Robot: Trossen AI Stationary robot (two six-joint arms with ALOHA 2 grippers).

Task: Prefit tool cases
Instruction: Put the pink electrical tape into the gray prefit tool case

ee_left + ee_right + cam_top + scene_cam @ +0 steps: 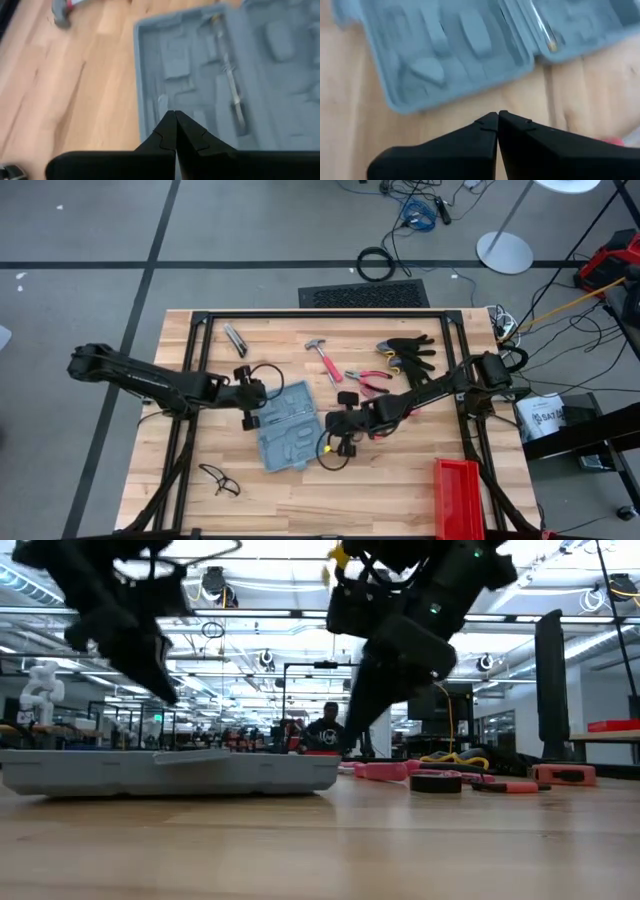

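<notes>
Open tool case (284, 429) flat at tabletop (400, 480) centre. Left gripper (249, 420) at 9 o'clock edge, right gripper (338, 426) at 3 o'clock edge; both closed, empty. Risk: closed fingers nudge case, sliding it off line.

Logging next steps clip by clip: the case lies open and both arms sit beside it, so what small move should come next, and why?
Probably the right end effector should swing toward the red-handled screwdriver and open. The tool case lies open on the table with its moulded pockets looking mostly empty, the hammer and pliers lie outside it, and both the right and left end effector are shut, holding nothing.
</notes>
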